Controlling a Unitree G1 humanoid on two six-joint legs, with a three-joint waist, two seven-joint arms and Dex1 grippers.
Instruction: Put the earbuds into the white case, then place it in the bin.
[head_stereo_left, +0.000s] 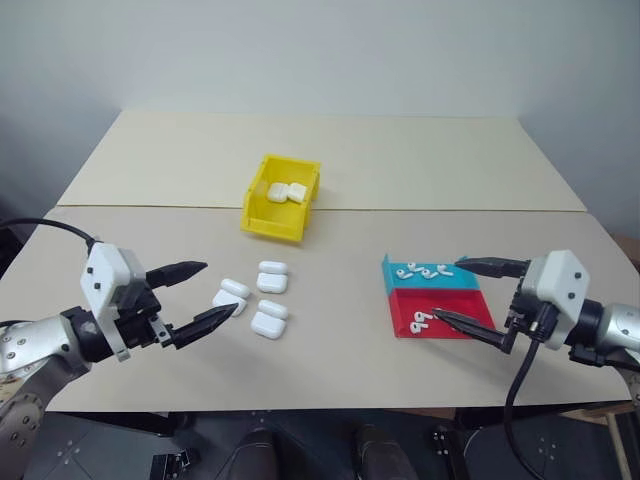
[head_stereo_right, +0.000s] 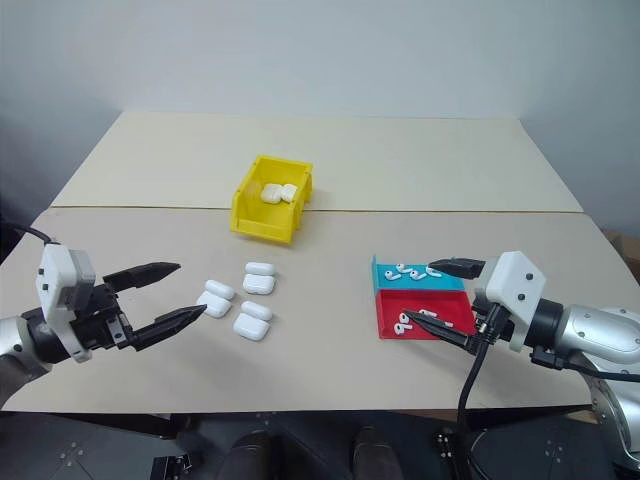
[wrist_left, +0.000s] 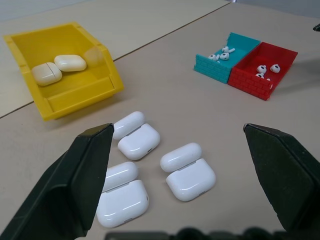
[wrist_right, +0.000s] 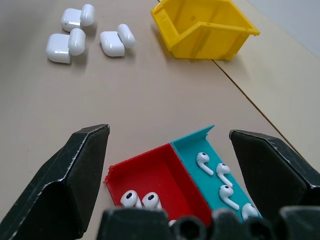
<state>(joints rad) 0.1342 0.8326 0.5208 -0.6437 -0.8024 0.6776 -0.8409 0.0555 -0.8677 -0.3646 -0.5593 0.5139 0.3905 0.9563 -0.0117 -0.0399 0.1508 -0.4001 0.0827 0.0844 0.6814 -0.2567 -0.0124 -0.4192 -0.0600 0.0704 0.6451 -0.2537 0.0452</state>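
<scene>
Three white cases (head_stereo_left: 272, 277) lie with lids open in a cluster on the table's near left, also seen close up as white cases (wrist_left: 140, 142). My left gripper (head_stereo_left: 220, 288) hovers open just left of them, holding nothing. Earbuds (head_stereo_left: 425, 271) lie in a teal tray (head_stereo_left: 470, 283), and more earbuds (head_stereo_left: 420, 320) in a red tray (head_stereo_left: 440, 300) beside it. My right gripper (head_stereo_left: 446, 289) stands open over these trays, empty. The yellow bin (head_stereo_left: 272, 222) sits mid-table farther back with two closed cases (head_stereo_left: 287, 191) inside.
The tan table (head_stereo_left: 340, 250) has a seam running across under the bin. Bare surface lies between the case cluster and the trays. A black cable (head_stereo_left: 520, 385) hangs under my right arm near the table's front edge.
</scene>
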